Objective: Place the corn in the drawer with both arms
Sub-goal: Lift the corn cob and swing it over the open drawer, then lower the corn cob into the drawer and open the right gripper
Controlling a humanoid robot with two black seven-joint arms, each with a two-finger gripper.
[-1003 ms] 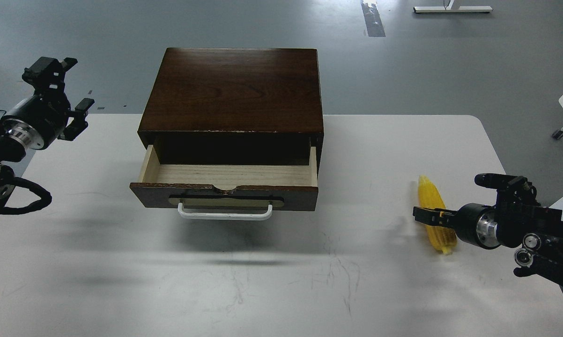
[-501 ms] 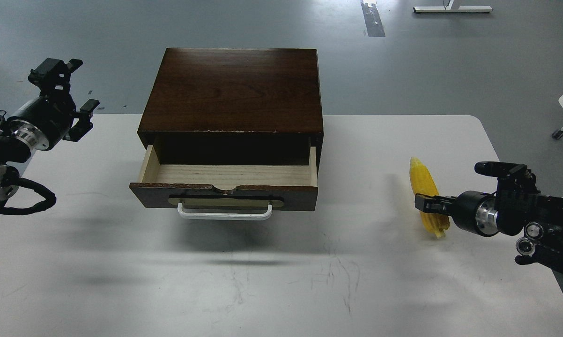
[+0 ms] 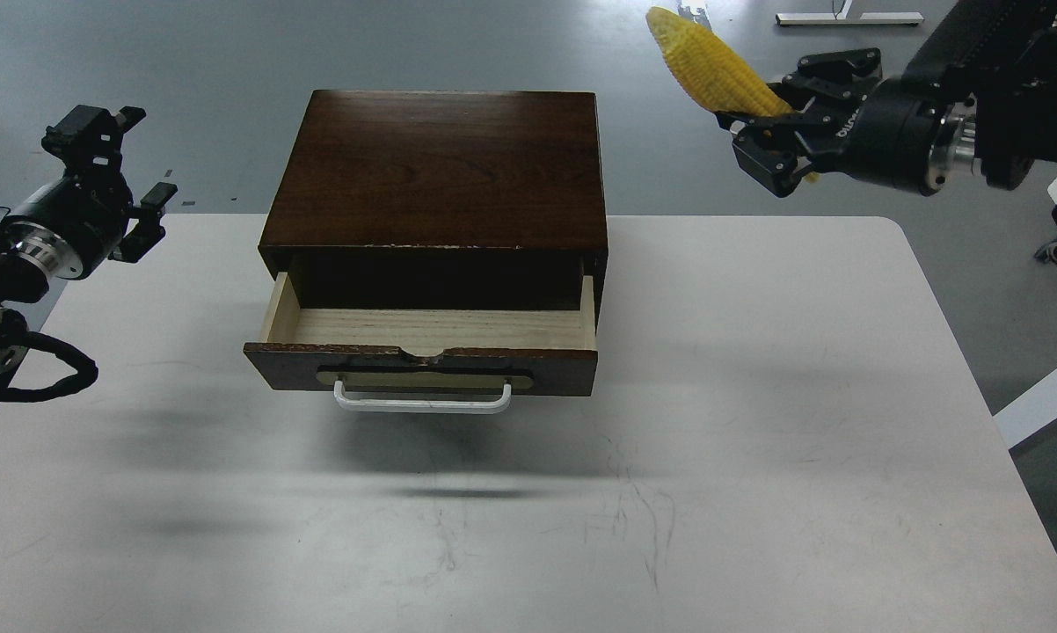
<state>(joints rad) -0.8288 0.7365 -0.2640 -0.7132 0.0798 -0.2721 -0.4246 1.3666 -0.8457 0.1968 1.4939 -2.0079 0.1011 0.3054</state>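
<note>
The yellow corn (image 3: 709, 63) is held high in the air at the upper right, tilted, its tapered end pointing up and left. My right gripper (image 3: 770, 123) is shut on its lower end, above and right of the box. The drawer (image 3: 427, 338) of the dark brown wooden box (image 3: 441, 167) stands pulled open, its pale interior empty, with a white bar handle (image 3: 421, 403) in front. My left gripper (image 3: 120, 167) is open and empty at the far left, apart from the box.
The box sits at the back middle of the white table (image 3: 757, 440). A black cable loop (image 3: 49, 369) lies by my left arm at the table's left edge. Grey floor lies beyond the table.
My right gripper has lifted the corn off the table at the right and swung it high up and leftward. My left gripper shifted only slightly.
</note>
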